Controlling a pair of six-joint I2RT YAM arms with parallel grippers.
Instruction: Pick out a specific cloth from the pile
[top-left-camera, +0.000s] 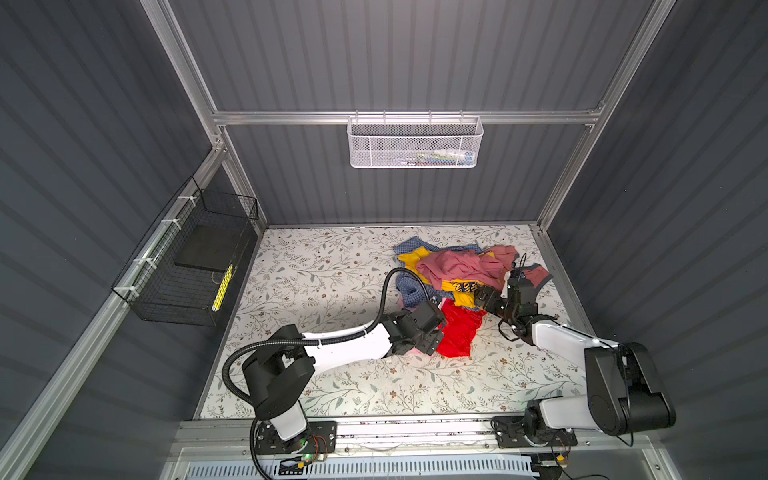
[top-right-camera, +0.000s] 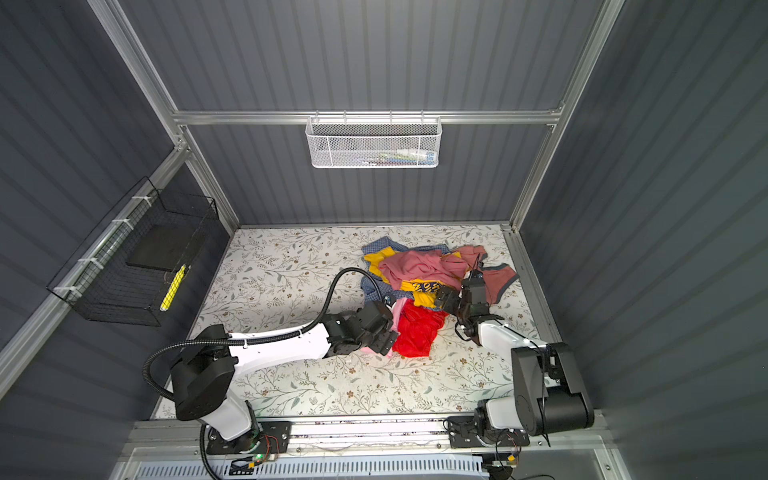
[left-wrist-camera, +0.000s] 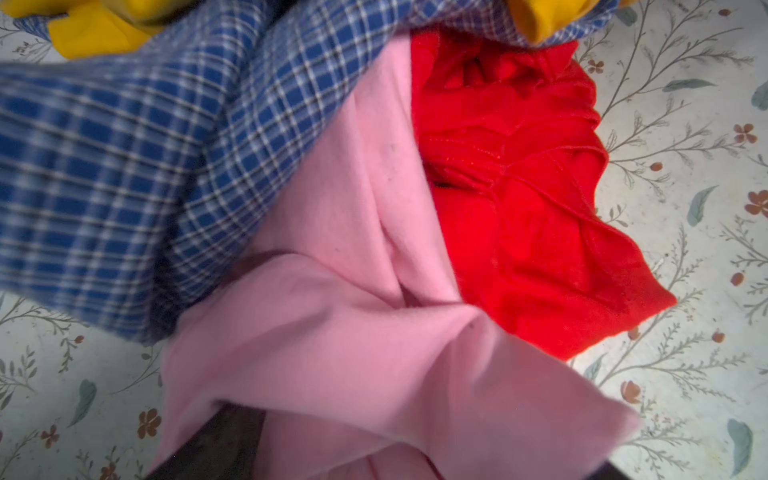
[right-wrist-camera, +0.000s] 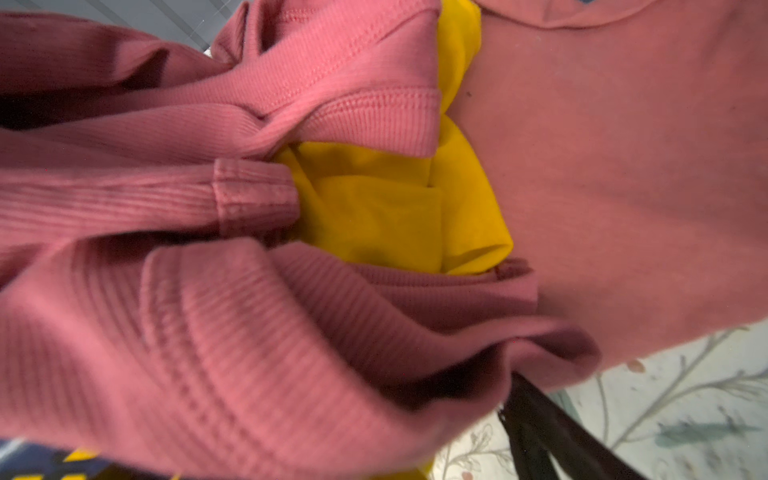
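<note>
The cloth (left-wrist-camera: 332, 332), light pink and plain, lies at the near edge of the pile (top-left-camera: 453, 266) between a blue checked garment (left-wrist-camera: 124, 166) and the bright red garment (left-wrist-camera: 519, 208). From above only slivers of the cloth (top-right-camera: 397, 311) show beside my left gripper (top-left-camera: 432, 338). That left gripper (left-wrist-camera: 384, 457) stands open with pink folds draped over it; one dark finger (left-wrist-camera: 224, 449) shows off to the side. My right gripper (top-left-camera: 480, 297) reaches into the pile at the yellow garment (top-left-camera: 463, 289). Dusty-rose ribbed fabric (right-wrist-camera: 249, 332) hides its jaws.
The pile sits at the back right of the floral table (top-left-camera: 332, 270). A white mesh basket (top-left-camera: 415, 143) hangs on the back wall and a black wire basket (top-left-camera: 187, 266) on the left wall. Bare table runs along the left and front.
</note>
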